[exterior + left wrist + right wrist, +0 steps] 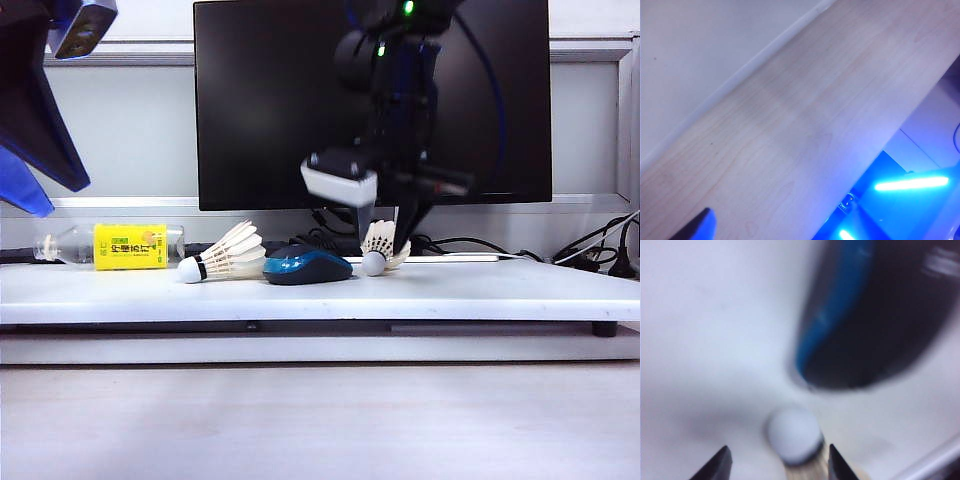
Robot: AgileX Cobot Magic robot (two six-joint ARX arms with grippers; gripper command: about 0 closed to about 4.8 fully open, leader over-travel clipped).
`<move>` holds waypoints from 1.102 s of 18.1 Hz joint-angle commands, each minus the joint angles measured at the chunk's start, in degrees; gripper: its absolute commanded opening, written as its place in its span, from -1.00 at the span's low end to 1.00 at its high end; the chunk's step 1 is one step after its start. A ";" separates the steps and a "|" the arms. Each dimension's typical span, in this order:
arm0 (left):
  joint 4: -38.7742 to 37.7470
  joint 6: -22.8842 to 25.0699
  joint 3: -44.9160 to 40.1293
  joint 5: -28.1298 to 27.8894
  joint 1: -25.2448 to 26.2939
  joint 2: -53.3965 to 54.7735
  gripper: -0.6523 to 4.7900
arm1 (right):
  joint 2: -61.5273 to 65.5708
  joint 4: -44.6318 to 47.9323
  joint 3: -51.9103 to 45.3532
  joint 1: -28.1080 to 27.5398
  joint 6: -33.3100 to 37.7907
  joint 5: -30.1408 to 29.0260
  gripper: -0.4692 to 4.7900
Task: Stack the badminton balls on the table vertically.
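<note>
The blue-and-black mouse (308, 266) sits in the middle of the white table (320, 298), so it is the marker for everything else.

Far to the left of the mouse, up high in the corner of the exterior view, hangs the left gripper (35, 110). It is well above the table and nowhere near the balls. Its wrist view shows pale wood and one dark fingertip (697, 227); its fingers are spread apart and hold nothing.

A clear bottle with a yellow label (112, 246) lies on its side, left of the mouse and near the back.

Just left of the mouse, touching it, lies the first badminton ball (225, 256). It is on its side. Its long line runs left to right, with the round white tip pointing left, away from the mouse, and the feathers against the mouse.

Right of the mouse, a little apart, is the second badminton ball (379, 250). Its tip rests on the table and its feathers point to the back and a bit right. The right gripper (776, 465) comes down from above, fingers apart, one on each side of this ball, not squeezing it yet.

Right of that ball the table is bare up to its edge. The front strip of the table is bare too.
</note>
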 commanded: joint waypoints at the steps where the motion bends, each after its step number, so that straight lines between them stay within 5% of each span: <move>1: 0.20 0.24 -0.04 0.37 -0.04 -0.09 0.58 | 0.42 0.50 0.22 -0.02 -0.57 -0.17 0.14; 9: 0.20 0.24 -0.04 0.20 -0.04 -0.09 0.58 | 2.29 4.52 0.15 -0.04 -0.59 -0.17 0.13; 11: 0.20 0.24 -0.04 0.17 -0.04 -0.09 0.58 | 2.97 5.49 0.02 -0.07 -0.59 -0.13 -0.04; 16: 0.24 0.26 -0.04 0.17 -0.04 -0.09 0.58 | 3.21 7.43 0.02 -0.72 -0.57 -0.17 -0.08; 18: 0.24 0.26 -0.04 0.15 -0.04 -0.09 0.58 | 3.21 7.45 0.00 -0.76 -0.57 -0.17 -0.39; 20: 0.31 0.26 -0.04 0.17 -0.04 -0.09 0.58 | 3.21 7.48 0.00 -0.72 -0.57 -0.26 -0.39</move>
